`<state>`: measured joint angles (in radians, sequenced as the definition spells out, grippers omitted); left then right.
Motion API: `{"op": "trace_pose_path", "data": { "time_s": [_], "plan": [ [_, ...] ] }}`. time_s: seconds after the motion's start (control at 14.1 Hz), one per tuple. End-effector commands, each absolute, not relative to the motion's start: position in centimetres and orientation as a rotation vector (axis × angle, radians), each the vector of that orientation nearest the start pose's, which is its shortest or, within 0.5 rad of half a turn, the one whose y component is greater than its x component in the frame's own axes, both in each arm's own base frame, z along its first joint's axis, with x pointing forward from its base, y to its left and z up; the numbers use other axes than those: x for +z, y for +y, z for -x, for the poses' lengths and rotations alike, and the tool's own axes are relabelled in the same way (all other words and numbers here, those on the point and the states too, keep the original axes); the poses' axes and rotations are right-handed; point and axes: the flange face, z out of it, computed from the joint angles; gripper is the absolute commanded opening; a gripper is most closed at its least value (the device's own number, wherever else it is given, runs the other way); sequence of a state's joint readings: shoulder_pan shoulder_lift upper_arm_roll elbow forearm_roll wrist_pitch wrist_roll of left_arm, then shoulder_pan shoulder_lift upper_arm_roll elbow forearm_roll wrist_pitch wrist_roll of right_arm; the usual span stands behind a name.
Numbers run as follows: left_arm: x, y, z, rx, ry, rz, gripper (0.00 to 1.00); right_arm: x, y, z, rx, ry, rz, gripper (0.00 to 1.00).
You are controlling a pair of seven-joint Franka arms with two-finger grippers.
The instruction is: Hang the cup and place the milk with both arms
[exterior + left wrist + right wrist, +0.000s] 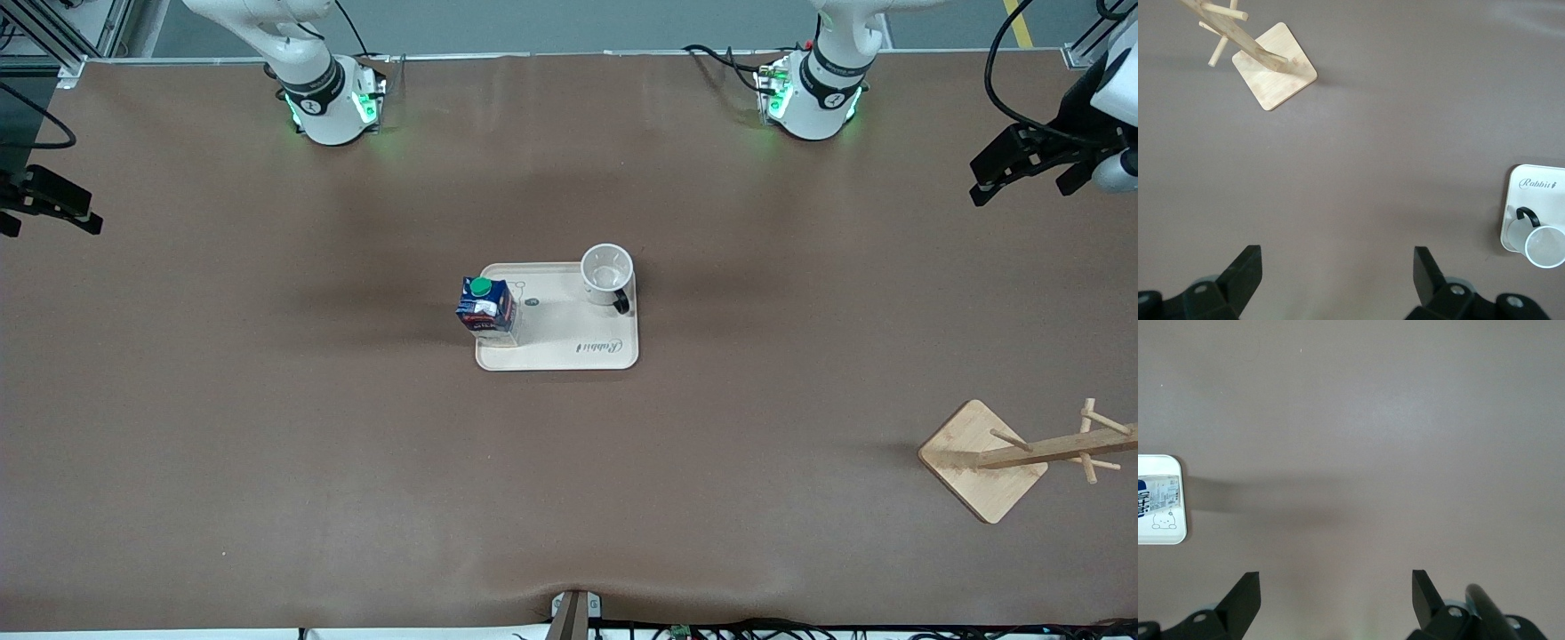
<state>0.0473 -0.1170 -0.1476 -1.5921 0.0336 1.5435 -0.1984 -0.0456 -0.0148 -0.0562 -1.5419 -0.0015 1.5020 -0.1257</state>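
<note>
In the front view you are looking at a brown desk [267,444] with a pale tray [569,342] sitting near the centre of the frame; the milk [485,309] is standing upright on the tray's edge toward the right arm's end, and the cup [608,274] is standing mouth up in the tray's upper corner toward the left arm's end, its black handle pointing down the frame. The wooden rack [1022,455] is waiting at the lower right of the frame, well apart from the tray, with nothing hanging on its pegs. The left gripper [1022,169] is hovering at the upper right edge of the frame over bare desk, and the right gripper [49,206] is hovering at the left edge; both arms are waiting away from the tray. In the left wrist view you are seeing the fingers [1245,267] spread wide and holding nothing, with the rack in the upper left of the frame and the cup on the tray corner at the lower right edge. In the right wrist view the fingers [1245,590] are likewise spread and holding nothing, and a sliver of the milk and tray is showing at the left edge. By my reading nothing is done yet: you are still needing to grasp both things, hang the cup and place the milk.
</note>
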Motion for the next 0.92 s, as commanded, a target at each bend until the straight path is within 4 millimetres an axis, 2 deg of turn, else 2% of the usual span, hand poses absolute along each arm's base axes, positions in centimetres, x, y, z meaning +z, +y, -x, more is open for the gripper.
{"op": "trace_pose_path", "data": {
  "time_s": [0.0,0.36,0.64,0.78,0.85],
  "plan": [
    [68.0,-5.5,-51.3,-0.115,-0.139,3.112,1.0,64.6,-5.0,-53.3,0.026,-0.06,3.135,1.0],
    [66.7,-6.3,-52.1,-0.077,-0.119,3.114,1.0,64.6,-5.5,-53.3,0.026,-0.048,3.135,1.0],
    [62.3,-11.9,-52.2,0.039,0.017,3.105,1.0,64.5,-5.5,-53.3,0.03,-0.046,3.13,1.0],
    [59.4,-15.5,-51.6,0.099,0.087,3.092,1.0,64.7,-5.5,-53.5,0.015,-0.044,3.13,1.0],
    [57.3,-17.3,-51.0,0.123,0.104,3.084,1.0,65.0,-5.5,-53.5,0.008,-0.042,3.129,1.0]
  ]
}}
